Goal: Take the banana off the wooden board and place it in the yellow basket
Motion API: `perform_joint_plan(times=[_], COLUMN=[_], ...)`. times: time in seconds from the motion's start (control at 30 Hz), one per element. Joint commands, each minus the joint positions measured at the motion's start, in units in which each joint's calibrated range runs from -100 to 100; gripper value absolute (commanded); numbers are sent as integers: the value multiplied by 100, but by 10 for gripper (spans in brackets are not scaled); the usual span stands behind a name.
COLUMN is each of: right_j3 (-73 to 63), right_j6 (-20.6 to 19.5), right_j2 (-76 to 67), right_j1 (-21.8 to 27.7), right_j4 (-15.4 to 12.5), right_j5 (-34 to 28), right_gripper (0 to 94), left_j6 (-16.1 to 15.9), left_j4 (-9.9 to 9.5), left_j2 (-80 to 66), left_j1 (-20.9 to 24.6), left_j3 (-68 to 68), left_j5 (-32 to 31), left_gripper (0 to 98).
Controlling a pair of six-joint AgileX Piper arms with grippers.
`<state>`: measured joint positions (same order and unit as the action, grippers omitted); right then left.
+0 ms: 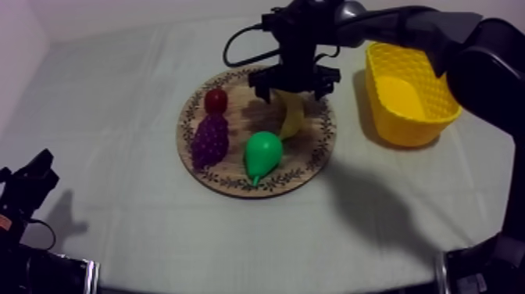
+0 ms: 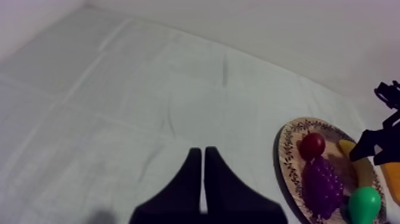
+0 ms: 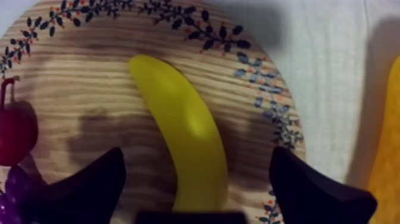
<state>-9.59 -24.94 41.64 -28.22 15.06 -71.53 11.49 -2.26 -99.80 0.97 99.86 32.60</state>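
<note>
Right hand (image 3: 196, 156) spread over banana (image 3: 178, 113), smooth curved yellow, flat on wooden board (image 3: 89, 89)

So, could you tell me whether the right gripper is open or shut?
Open: the right gripper has its fingers apart, one each side of the banana.

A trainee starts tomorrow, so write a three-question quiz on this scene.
1. True or false: the right tool is shut on the banana.
2. Which fruit on the wooden board lies nearest the yellow basket? A pear, B banana, C bunch of grapes.
3. Is the left tool open or shut?
Key: 1 false, it is open, astride the banana; 2 B; 3 shut.
</note>
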Motion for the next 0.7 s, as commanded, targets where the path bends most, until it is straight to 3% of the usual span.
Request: perform_joint_plan(times=[0.0,0.33,0.67], right_j3=[-3,208,465], right_j6=[-2,142,191], right_j2=[26,-58,-90], right_j1=[-2,-15,-8], right_j4=[15,-64,-41], right_j5=[23,247,450], right_gripper=[715,509,397], left_j6=[1,1,1], left_j4=[-1,-1,-1], left_j2=[-3,-3,-3], left_j1=[1,1,1], left_j3=[3,3,3], left_j5=[-2,-2,-2], left_gripper=[1,1,1])
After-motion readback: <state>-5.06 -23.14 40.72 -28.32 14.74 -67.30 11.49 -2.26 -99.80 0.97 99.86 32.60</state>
